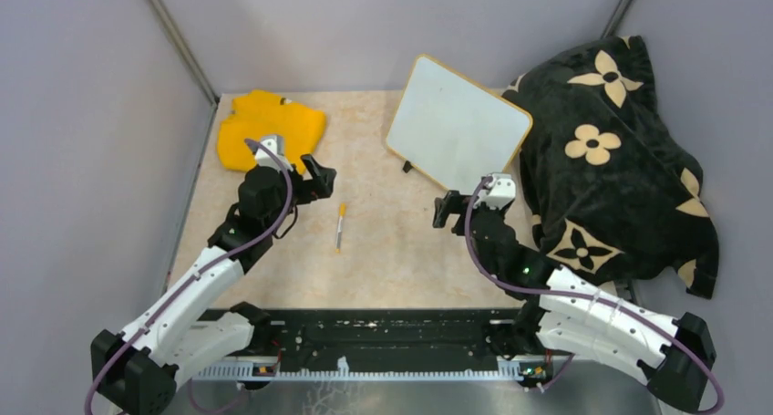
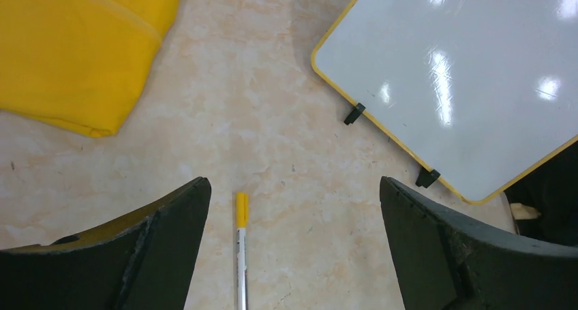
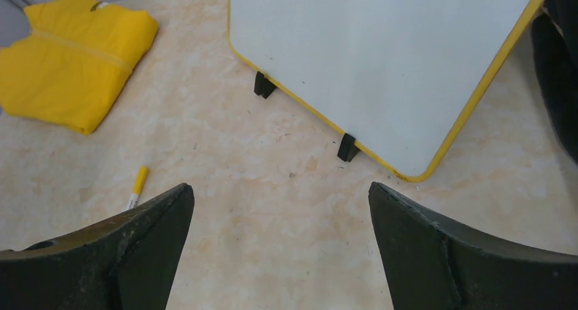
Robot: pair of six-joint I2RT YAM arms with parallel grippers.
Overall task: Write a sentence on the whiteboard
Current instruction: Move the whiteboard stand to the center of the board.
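The whiteboard [image 1: 458, 123] stands tilted at the back of the table on two black feet, with a yellow-orange rim. Its face is blank; no sentence shows on it. It also shows in the left wrist view [image 2: 463, 71] and the right wrist view [image 3: 382, 58]. A marker [image 1: 340, 226] with a yellow cap and white barrel lies on the table between the arms; it also shows in the left wrist view [image 2: 240, 249] and the right wrist view [image 3: 137, 187]. My left gripper [image 1: 319, 175] is open and empty above the marker's cap end. My right gripper [image 1: 447, 210] is open and empty, just in front of the whiteboard.
A folded yellow cloth [image 1: 267, 128] lies at the back left, behind my left gripper. A black blanket with cream flowers [image 1: 620, 150] is heaped along the right side, against the whiteboard's right edge. Grey walls close in the table.
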